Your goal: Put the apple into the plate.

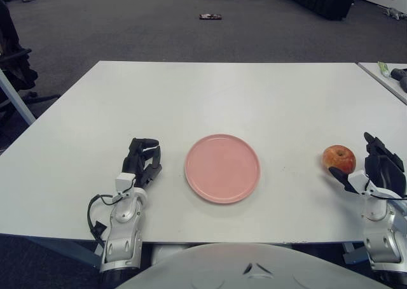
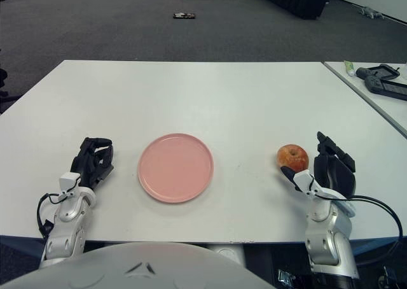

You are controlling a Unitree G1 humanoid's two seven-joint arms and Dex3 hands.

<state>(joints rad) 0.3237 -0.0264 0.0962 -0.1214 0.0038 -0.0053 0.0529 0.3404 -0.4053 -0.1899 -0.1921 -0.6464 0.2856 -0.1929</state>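
A red-yellow apple (image 1: pixel 338 158) stands on the white table (image 1: pixel 254 98) at the right, well apart from the empty pink plate (image 1: pixel 222 168) at the front centre. My right hand (image 1: pixel 359 160) is just right of the apple, open, with its fingers (image 1: pixel 376 150) spread. Its thumb (image 1: pixel 337 176) reaches in low at the apple's front; I cannot tell whether it touches. My left hand (image 1: pixel 142 156) shows left of the plate, holding nothing.
A second table (image 2: pixel 375 101) at the far right carries a black device (image 2: pixel 383 83) and a small tube (image 2: pixel 350 67). A dark chair (image 1: pixel 13 66) stands off the table's left side. The table's front edge runs just under both forearms.
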